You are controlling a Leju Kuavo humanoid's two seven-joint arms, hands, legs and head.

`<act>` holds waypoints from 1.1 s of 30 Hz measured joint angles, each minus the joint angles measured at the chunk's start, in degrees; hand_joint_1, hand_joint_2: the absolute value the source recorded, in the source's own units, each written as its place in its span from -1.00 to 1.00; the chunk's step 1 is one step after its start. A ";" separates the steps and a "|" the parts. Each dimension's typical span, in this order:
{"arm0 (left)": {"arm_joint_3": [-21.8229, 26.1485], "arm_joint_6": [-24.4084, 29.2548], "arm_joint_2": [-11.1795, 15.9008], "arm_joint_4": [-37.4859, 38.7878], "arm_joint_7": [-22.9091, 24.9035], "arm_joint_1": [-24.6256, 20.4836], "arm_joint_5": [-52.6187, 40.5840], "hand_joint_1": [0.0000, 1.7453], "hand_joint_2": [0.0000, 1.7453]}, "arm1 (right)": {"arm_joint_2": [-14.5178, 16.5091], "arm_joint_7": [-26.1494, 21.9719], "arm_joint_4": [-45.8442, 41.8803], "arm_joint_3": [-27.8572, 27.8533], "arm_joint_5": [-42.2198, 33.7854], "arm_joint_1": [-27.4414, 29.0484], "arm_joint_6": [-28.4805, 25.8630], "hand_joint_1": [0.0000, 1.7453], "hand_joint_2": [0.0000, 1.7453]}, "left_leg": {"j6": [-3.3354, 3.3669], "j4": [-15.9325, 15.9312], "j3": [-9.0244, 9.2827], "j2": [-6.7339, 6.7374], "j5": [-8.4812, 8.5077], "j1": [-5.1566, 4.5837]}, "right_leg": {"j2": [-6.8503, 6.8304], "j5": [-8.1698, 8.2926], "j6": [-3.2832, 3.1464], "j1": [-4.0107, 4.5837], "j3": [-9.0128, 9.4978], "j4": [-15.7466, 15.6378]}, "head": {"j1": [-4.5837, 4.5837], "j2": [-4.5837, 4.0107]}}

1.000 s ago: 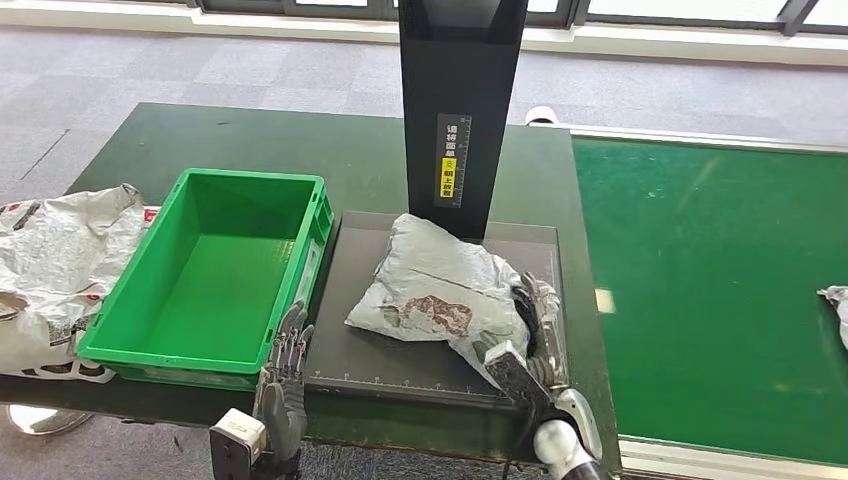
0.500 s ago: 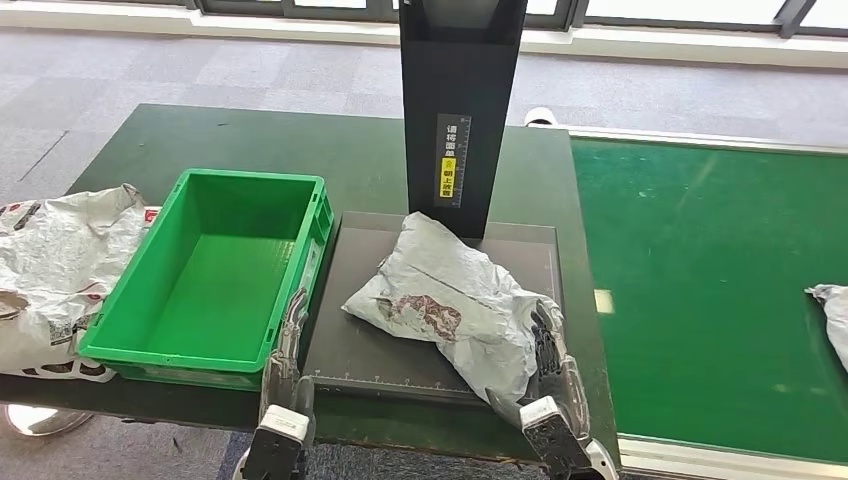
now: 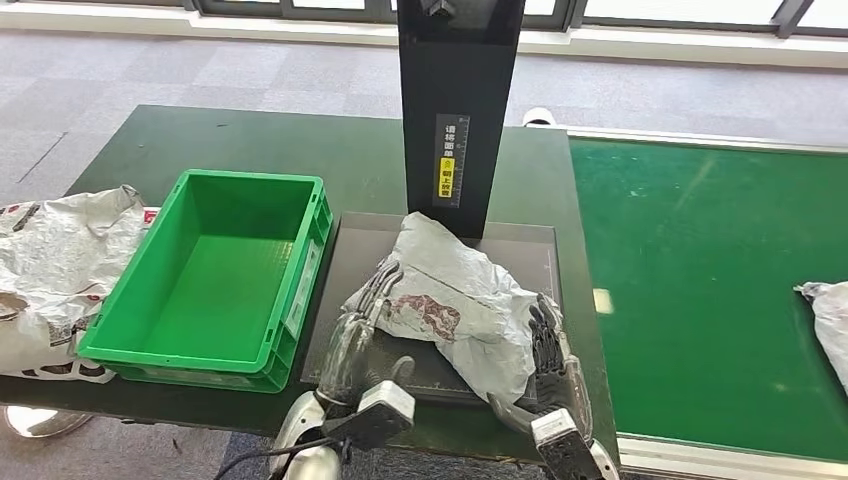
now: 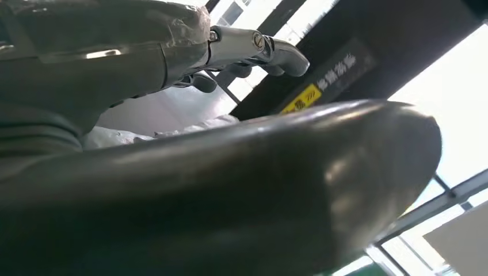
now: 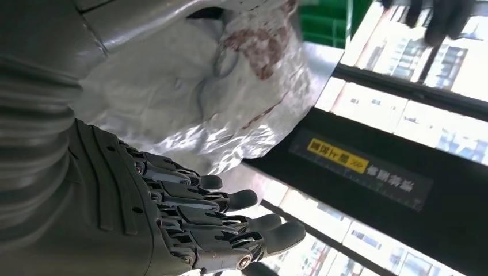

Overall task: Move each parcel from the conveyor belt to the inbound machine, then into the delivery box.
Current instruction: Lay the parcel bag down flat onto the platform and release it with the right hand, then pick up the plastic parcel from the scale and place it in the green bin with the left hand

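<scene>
the grey parcel [image 3: 455, 300] is lying on the inbound machine's dark tray [image 3: 345, 350], just right of the green delivery box [image 3: 305, 275], with the left robot hand [image 3: 358, 330] and right robot hand [image 3: 552, 352] flanking it, fingers spread and gripping nothing, seemingly readying a two-sided lift.

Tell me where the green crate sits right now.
In the head view the green crate sits on the dark table, left of the scanner platform, with crumpled grey bags on its other side.

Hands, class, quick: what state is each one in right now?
Left hand: open, fingers at the parcel edge, gripping nothing.
Right hand: open, beside the parcel.
</scene>
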 joint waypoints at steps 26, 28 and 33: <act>-0.78 0.81 -4.54 29.82 1.02 -16.81 -5.87 -1.00 0.00 | -3.70 -0.30 -10.71 8.47 -9.22 -6.00 -0.04 -1.00 1.00 | 0.03 0.02 -0.06 -0.01 0.13 -0.01 | 0.01 0.10 -0.01 0.00 -0.04 0.01 | -0.01 0.00; -0.87 1.21 -5.16 32.85 0.93 -18.16 -5.68 -1.00 -1.00 | -4.16 -0.37 -13.96 8.95 -10.32 -6.27 -0.35 -1.00 1.00 | 0.02 0.02 -0.06 0.00 0.13 -0.01 | 0.03 0.10 -0.01 0.00 -0.05 0.01 | 0.00 0.00; -2.92 2.37 -6.37 38.73 1.92 -21.29 -1.94 -1.00 0.50 | -4.31 -0.41 -18.18 9.50 -8.28 -7.07 -2.62 -1.00 1.00 | 0.02 0.01 -0.08 -0.01 0.12 0.00 | 0.01 0.10 -0.01 0.00 -0.05 0.01 | -0.01 0.00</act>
